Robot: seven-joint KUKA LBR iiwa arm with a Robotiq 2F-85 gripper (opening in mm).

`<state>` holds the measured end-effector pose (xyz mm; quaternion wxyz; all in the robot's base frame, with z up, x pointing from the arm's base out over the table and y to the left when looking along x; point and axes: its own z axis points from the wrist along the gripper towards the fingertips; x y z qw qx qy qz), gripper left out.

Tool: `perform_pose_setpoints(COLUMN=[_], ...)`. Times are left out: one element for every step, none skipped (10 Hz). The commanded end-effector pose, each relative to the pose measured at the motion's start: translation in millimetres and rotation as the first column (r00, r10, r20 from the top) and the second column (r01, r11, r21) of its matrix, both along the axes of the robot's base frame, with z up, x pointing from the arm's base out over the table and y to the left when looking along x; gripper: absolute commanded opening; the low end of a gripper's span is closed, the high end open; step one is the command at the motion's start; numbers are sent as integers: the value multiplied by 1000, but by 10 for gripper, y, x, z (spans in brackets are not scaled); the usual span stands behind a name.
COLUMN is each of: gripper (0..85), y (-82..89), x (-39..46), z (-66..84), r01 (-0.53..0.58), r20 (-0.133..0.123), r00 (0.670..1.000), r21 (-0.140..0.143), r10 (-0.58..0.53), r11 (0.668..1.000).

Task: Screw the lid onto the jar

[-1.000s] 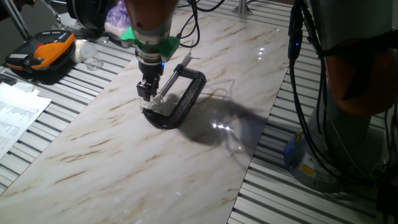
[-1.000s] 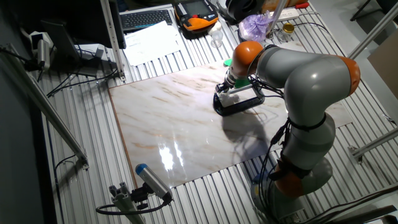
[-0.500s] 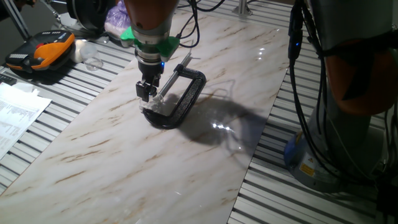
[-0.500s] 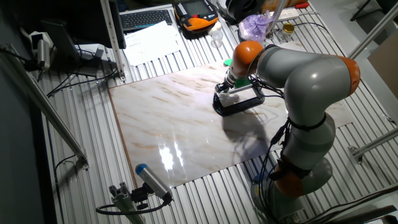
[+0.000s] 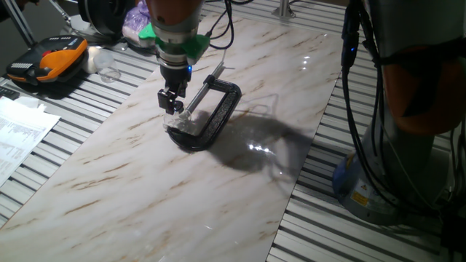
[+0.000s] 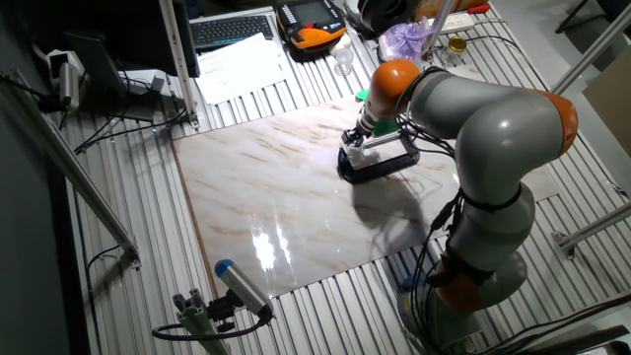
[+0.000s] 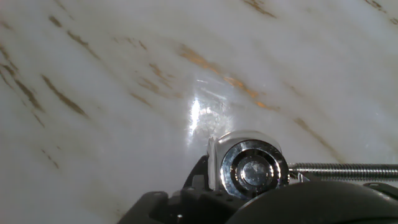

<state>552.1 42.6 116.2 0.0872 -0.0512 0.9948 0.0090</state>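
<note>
The jaws are fairly wide open. In one fixed view the gripper (image 5: 172,108) is seen as a small dark tip pointing straight down. Its fingers are small there, and only parts of them are shown in the hand view. Nothing can be made out between them.

A pale marble slab (image 5: 145,189) with brown veins is laid across a ribbed metal table (image 5: 408,240). The arm (image 6: 493,128), grey with orange joints, is bent over the slab from the right side of the other fixed view. Its wrist is ringed by a green collar (image 5: 191,45).

A black C-clamp (image 5: 218,116) is laid flat on the far part of the slab, left of a bright glare patch. Its steel screw rod (image 7: 348,168) is seen in the hand view running in from the right edge. The gripper is held just above the near-left end of the clamp. Whether anything is touched by it cannot be judged.

The jar (image 5: 178,125) is held upright in the mouth of the clamp, directly under the gripper, with the rod end up against its right side. Its clear wall shows as a pale band in the hand view.

The lid (image 7: 254,171) is seated on top of the jar. It is seen from above as a shiny ring around a darker centre and appears level. How far it is threaded on cannot be told.
</note>
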Motion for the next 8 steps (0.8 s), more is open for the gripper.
perform_pose_setpoints(gripper=[340, 0, 0, 0, 0, 0, 0, 0], y=[-1, -2, 1, 10, 17, 20, 29, 35], x=[-6, -13, -20, -23, -23, -24, -23, -22], z=[12, 30, 42, 45, 41, 37, 24, 11], r01=[-12, -26, -37, -37, -35, -36, -36, -34], r20=[-9, -24, -39, -40, -39, -40, -40, -39], r00=[1000, 999, 999, 998, 999, 999, 999, 999], r21=[5, 16, 23, 20, 19, 22, 22, 22], r10=[12, 26, 38, 38, 36, 37, 37, 35], r11=[1000, 1000, 999, 999, 999, 999, 999, 999])
